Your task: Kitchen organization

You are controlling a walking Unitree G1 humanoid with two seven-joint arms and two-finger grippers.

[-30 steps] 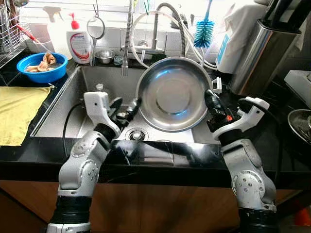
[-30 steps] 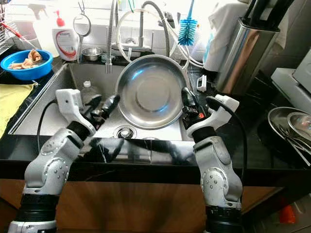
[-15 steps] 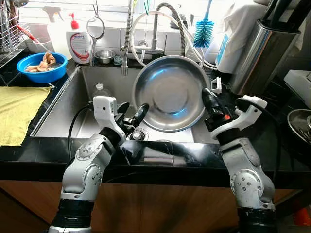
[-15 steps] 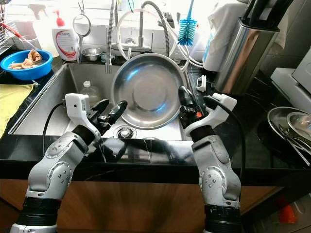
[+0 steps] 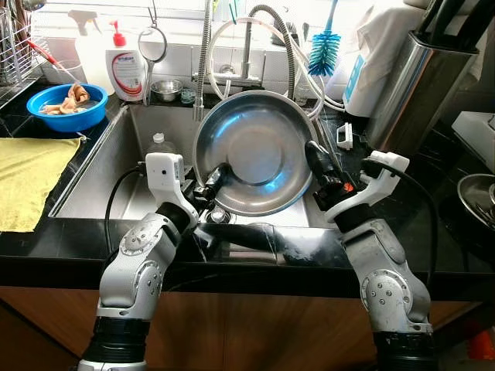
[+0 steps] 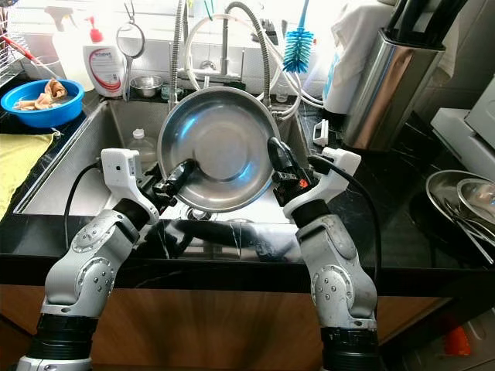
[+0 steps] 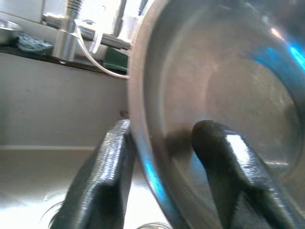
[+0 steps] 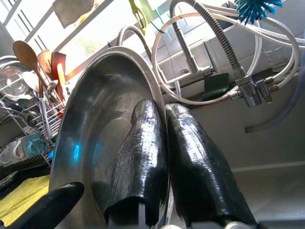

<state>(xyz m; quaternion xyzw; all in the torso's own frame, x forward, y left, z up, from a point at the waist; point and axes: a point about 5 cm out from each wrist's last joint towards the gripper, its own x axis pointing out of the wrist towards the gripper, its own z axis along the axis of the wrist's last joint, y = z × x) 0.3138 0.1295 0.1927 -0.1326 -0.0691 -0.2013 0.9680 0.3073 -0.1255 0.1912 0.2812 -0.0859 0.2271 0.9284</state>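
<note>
Left eye view: a steel bowl stands tilted on edge over the sink, the left gripper and right gripper at opposite rims. Left wrist view: fingers straddle the rim, slightly apart. Right wrist view: fingers pinch the rim tightly.

Blue bowl beside yellow cloth; soap bottle; blue brush

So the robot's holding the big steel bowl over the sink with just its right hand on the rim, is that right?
Yes: only the right hand holds the steel bowl over the sink. The left wrist view shows the left hand straddling the rim, and the right hand is clamped on the opposite edge.
</note>
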